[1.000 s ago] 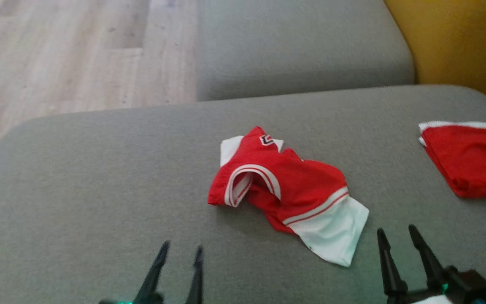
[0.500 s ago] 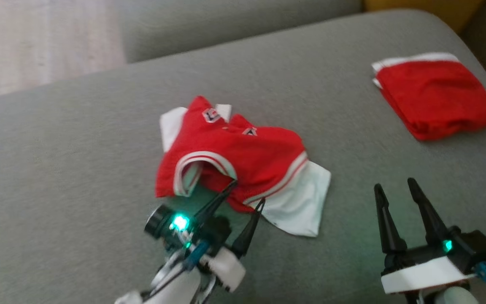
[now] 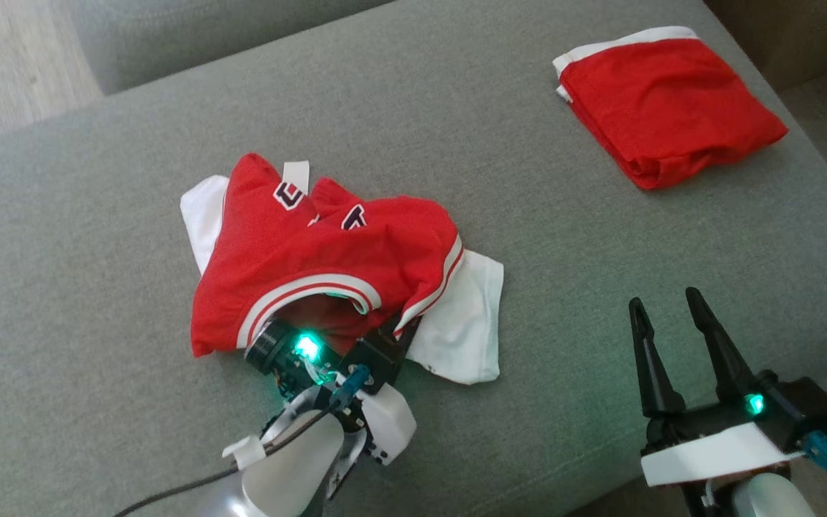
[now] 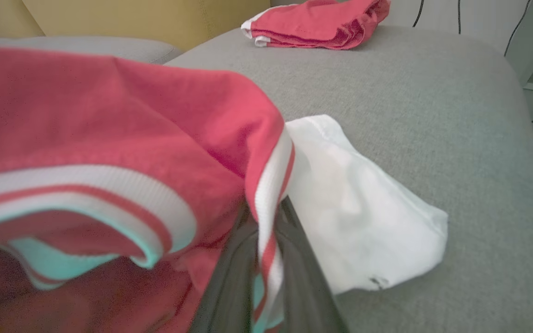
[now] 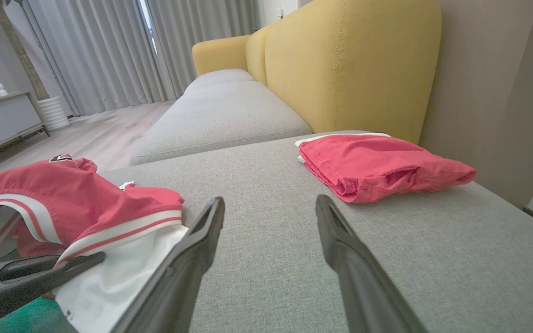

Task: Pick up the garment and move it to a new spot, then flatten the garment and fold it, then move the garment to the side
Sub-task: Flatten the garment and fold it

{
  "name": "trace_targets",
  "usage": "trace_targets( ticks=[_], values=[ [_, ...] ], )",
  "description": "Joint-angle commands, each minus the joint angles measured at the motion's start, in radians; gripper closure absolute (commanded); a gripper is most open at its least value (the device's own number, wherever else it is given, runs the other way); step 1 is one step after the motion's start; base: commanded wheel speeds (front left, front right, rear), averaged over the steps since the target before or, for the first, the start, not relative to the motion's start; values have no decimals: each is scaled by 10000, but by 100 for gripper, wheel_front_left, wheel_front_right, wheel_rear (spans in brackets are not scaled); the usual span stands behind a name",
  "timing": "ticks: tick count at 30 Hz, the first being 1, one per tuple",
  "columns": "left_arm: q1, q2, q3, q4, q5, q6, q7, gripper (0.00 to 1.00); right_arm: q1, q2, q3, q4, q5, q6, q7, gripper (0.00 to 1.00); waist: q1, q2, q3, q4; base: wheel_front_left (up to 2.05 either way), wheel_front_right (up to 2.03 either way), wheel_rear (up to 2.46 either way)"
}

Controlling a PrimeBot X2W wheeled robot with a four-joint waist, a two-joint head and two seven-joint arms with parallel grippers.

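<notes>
Looking down from the head camera, you see the garment [image 3: 327,266], a red jersey with white panels and striped trim, lying crumpled near the middle of the grey sofa cushion [image 3: 97,215]. Your left gripper [image 4: 265,231] reaches in from the near side, with its tips tucked under the garment's near edge. In the left wrist view its two dark fingers [image 4: 229,286] stand close together with the red-and-white striped hem pinched between them, so this gripper is clamped on the garment. The red part bunches up across the left of that view. A white panel lies on the cushion just to the right of the fingers.

Your right gripper [image 3: 661,296] hovers over the near right part of the cushion, well apart from the garment. Its fingers are spread wide with nothing between them.

A folded red cloth [image 3: 665,108] sits near the far right corner of the same cushion, well apart from the garment. In the right wrist view a yellow backrest [image 5: 350,60] rises behind it. A pale wooden floor [image 3: 4,57] lies beyond the cushion's far left.
</notes>
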Motion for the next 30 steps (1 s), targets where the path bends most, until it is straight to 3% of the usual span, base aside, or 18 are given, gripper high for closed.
trace_targets(
  ticks=[1, 10, 13, 20, 24, 30],
  values=[
    [-473, -12, 138, -226, -74, 46, -154, 100, -187, -89, 169, -248, 15, -9, -38, 0, -2, 0, -107, -23, 0, 0, 0],
    [-2199, -12, -599, -1805, -1057, -714, 23, 100, 164, 58, 132, -136, -48, -9, -38, 0, -2, 0, -1074, 202, 0, 0, 0],
    [-3389, 3, -288, -2093, -1258, -966, 254, 100, 322, 89, 137, -87, -89, -9, -38, 0, -2, 0, -1496, 326, 0, 0, 0],
    [-5185, 872, 1139, -2464, -1948, -1064, 519, 100, 608, 140, -3, -124, -159, -9, -38, 0, -2, 0, -2066, 666, 0, 0, 0],
    [-4162, 1605, 1682, -2600, -2631, -842, 1054, 100, 759, 221, -146, -165, -177, -9, -38, 0, -2, 0, -2094, 1054, 0, 0, 0],
    [-365, 2284, 1774, -2853, -3878, -531, 1647, 100, 836, 308, -227, -202, -189, -9, -38, 0, -2, 0, -1847, 1642, 0, 0, 0]
  ],
)
